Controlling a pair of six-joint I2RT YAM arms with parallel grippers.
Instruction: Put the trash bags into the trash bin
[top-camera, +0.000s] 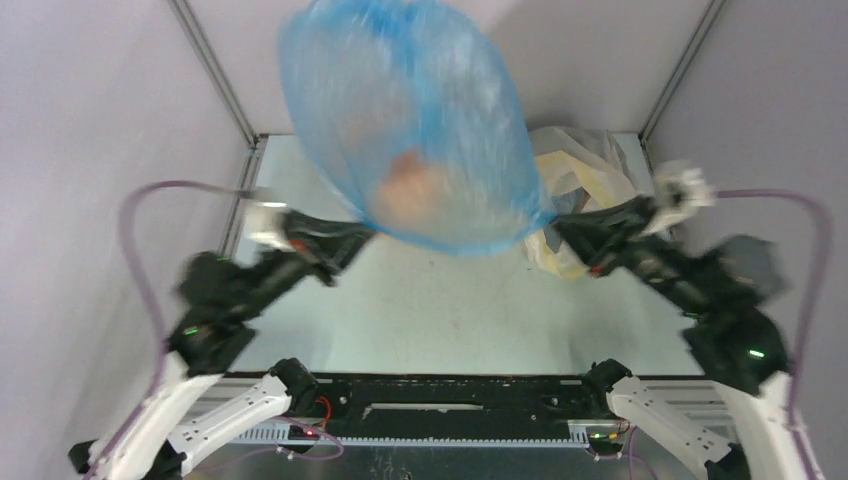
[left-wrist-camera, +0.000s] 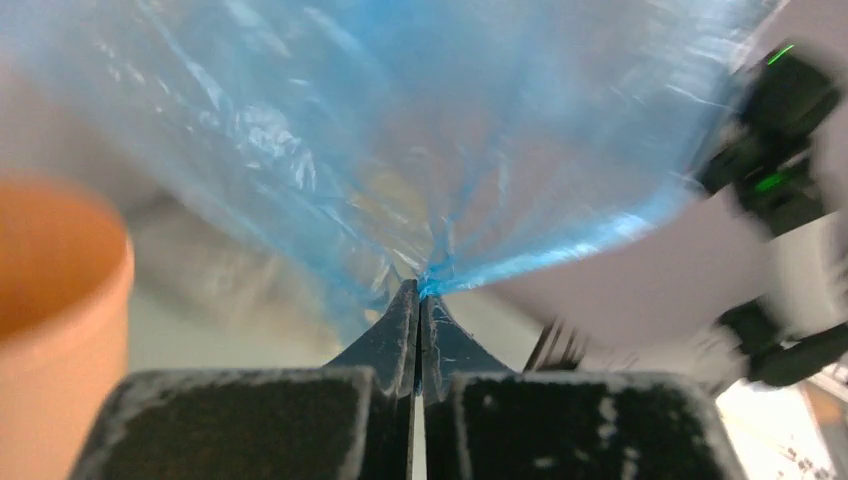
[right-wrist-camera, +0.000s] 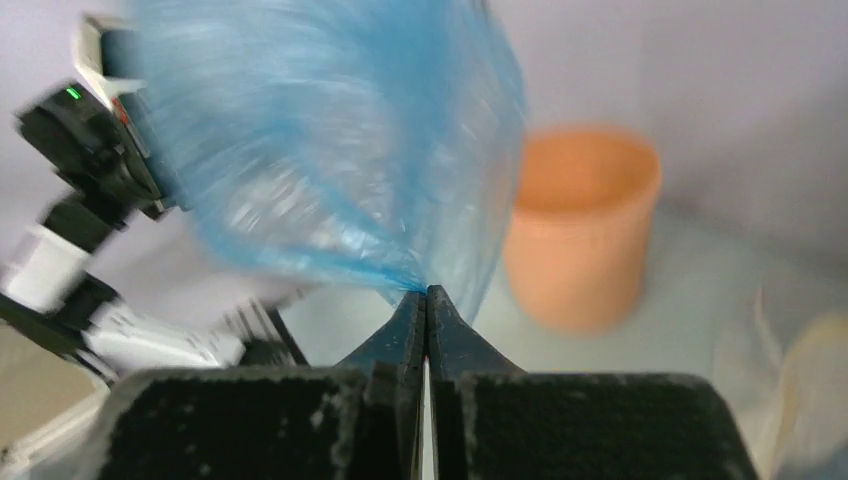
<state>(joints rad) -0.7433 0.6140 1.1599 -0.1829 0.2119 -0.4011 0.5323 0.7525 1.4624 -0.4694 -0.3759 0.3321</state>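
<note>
Soft, even light fills all three views, the walls read pale lilac, and I see no hard shadows. From above, the trash bag glows translucent and is smeared with blur. My arms below it are blurred too, while the bench is evenly lit. At my left hand the fingers close to the lens are fairly sharp, the film carries white glints, and the trash bin at the frame's edge is a soft orange blur. At my right hand the film is heavily streaked, and the bin and wall behind are out of focus.
</note>
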